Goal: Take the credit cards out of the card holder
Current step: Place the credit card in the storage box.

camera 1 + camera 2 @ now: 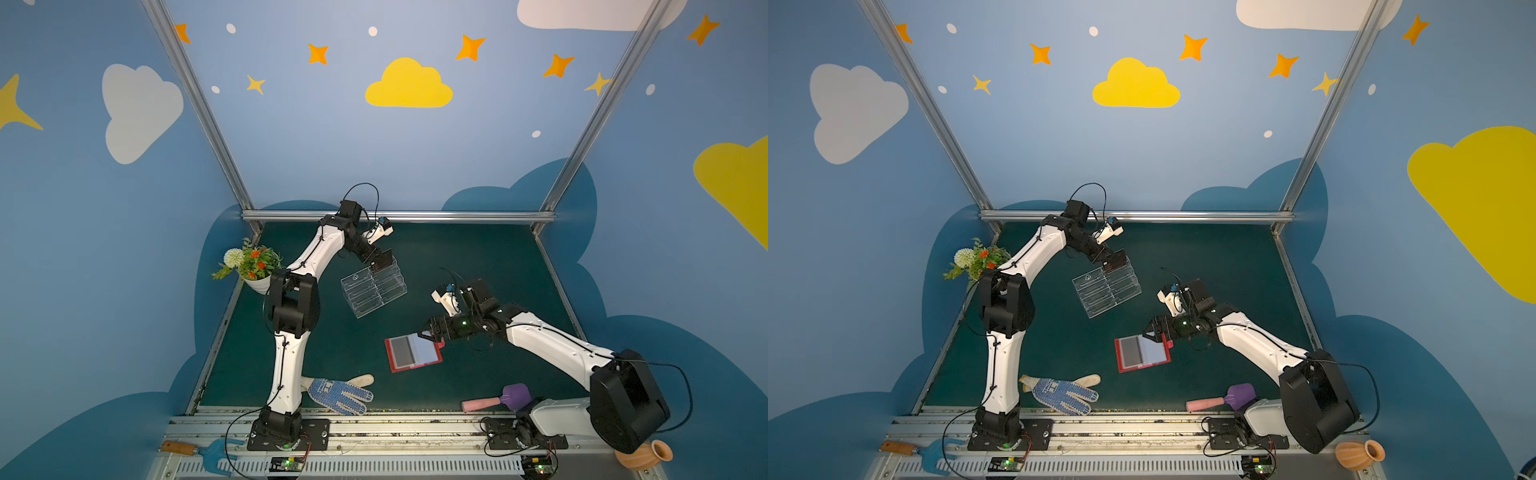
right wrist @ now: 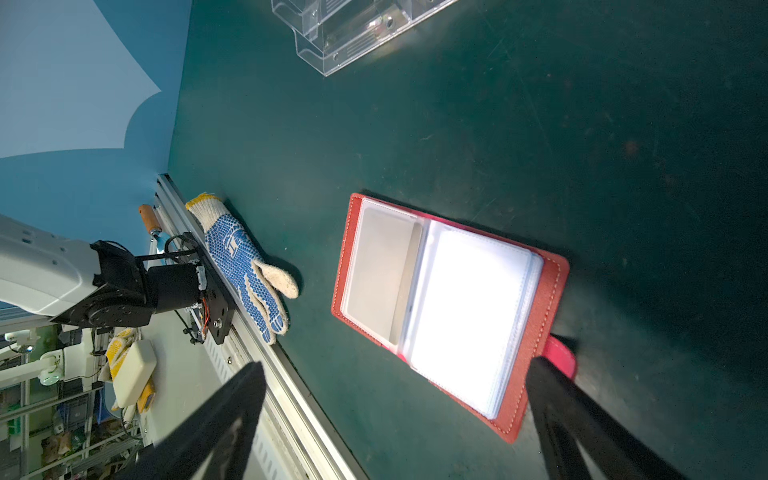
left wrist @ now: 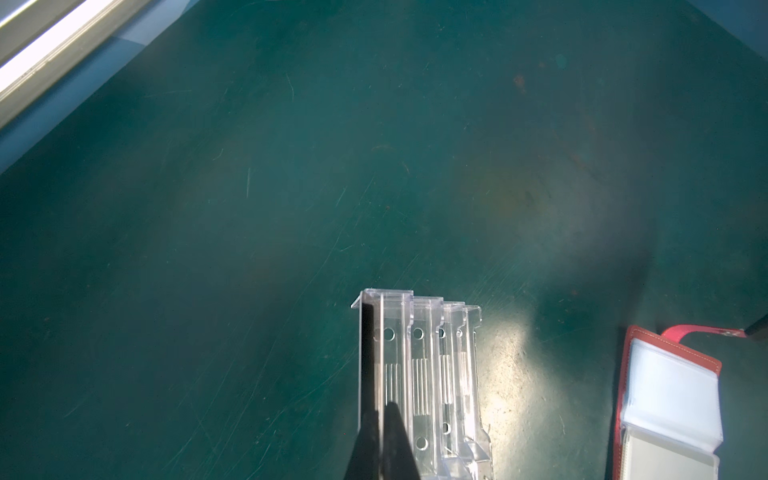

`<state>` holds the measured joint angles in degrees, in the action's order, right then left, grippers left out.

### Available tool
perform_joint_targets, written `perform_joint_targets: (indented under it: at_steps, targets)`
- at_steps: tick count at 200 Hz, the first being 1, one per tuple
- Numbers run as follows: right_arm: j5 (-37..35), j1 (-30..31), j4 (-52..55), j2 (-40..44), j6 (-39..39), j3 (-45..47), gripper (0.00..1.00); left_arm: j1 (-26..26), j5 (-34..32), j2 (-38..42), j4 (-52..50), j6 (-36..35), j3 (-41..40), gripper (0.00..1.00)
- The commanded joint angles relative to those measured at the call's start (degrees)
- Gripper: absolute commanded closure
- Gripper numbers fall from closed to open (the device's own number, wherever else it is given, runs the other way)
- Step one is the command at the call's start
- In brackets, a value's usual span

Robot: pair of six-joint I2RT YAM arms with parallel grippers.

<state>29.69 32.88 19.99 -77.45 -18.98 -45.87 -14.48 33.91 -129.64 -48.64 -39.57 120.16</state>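
The card holder (image 1: 411, 353) (image 1: 1142, 353) is a red wallet lying open on the green mat, pale sleeves up (image 2: 449, 307). Its strap end also shows in the left wrist view (image 3: 673, 395). My right gripper (image 1: 428, 334) (image 2: 397, 365) hovers open over the wallet's strap edge, with one finger (image 2: 552, 382) over the strap. My left gripper (image 1: 378, 264) (image 3: 380, 409) is shut on a dark credit card (image 1: 385, 261) (image 1: 1117, 261). The card stands edge-on (image 3: 366, 357) in the rearmost slot of the clear acrylic stand (image 1: 374, 291) (image 3: 432, 374).
A blue-dotted work glove (image 1: 338, 395) lies by the front rail near the left arm's base. A pink-handled purple brush (image 1: 498, 399) lies at the front right. A potted plant (image 1: 253, 266) stands at the left edge. A clay pot (image 1: 648, 455) sits off the mat.
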Motion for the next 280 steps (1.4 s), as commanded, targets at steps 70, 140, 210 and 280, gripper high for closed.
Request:
perform_joint_targets:
  at_steps: [70, 140, 210, 280]
  targets:
    - [0.7, -0.63, -0.03, 1.16, 0.72, -0.91, 0.05, -0.69, -2.53, -1.72, -0.55, 1.8, 0.94, 0.78]
    - [1.36, -0.63, -1.1, 1.32, -0.31, -0.11, 0.04, -1.62, -1.57, 7.78, 0.42, 4.13, -0.08, 0.44]
    - [-1.06, -0.62, 0.73, 3.73, -4.06, 0.65, 0.05, -1.16, -2.1, 27.22, 22.23, 32.05, -16.25, 0.26]
    - [-0.59, 0.11, -1.57, -1.07, -10.1, 0.9, 0.35, -10.12, -13.66, 53.6, 38.11, 79.62, -61.18, 0.17]
